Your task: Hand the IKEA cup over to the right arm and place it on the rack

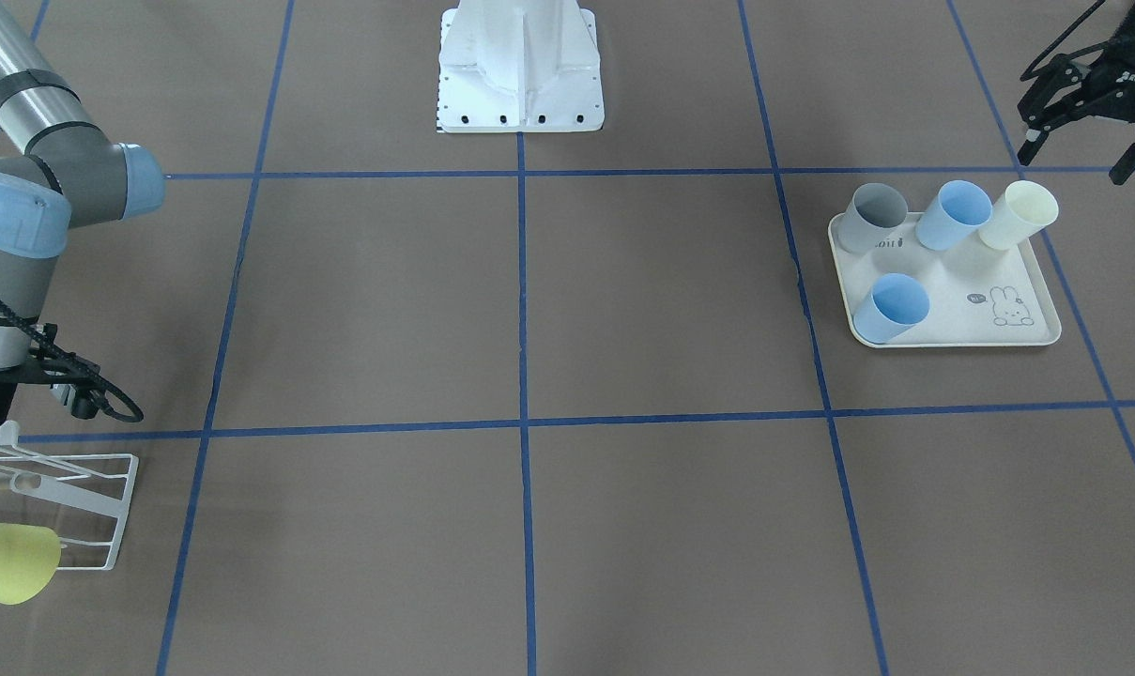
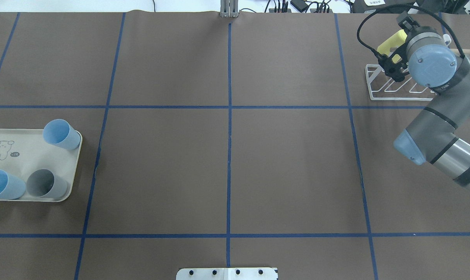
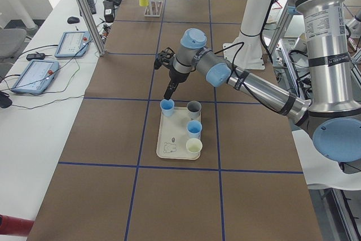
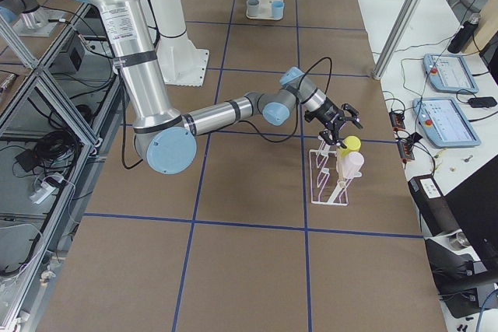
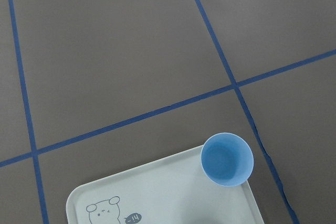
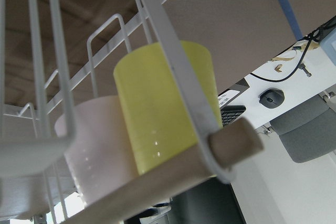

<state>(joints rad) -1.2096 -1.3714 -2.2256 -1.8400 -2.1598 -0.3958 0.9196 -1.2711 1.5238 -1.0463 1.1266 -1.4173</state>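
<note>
While the right arm [image 2: 439, 116] reaches over a far corner of the counter [image 1: 623, 310], its tool [image 4: 341, 124] sits just beside the rack [image 2: 374, 83]. That tool is wide open, though the wrist hides it from above. On the rack, the yellow cup [image 6: 163, 108] lies on its side over the prongs, against the wooden dowel [image 6: 231, 145]. A pale cup [image 6: 89, 150] lies just beside it.

At the counter's other end, the left tool [image 1: 1076, 158] hangs wide and empty, near a back corner of the tray [image 1: 1018, 330]. On the tray a grey cup [image 1: 873, 218], a blue cup [image 1: 952, 214] and a cream cup [image 1: 1018, 214] stand mouth up in a row along one edge. A second blue cup [image 1: 891, 310] stands alone at the opposite edge, beside the printed rabbit [image 1: 1010, 307]. Blue tape [image 1: 522, 282] divides the brown counter into squares.
</note>
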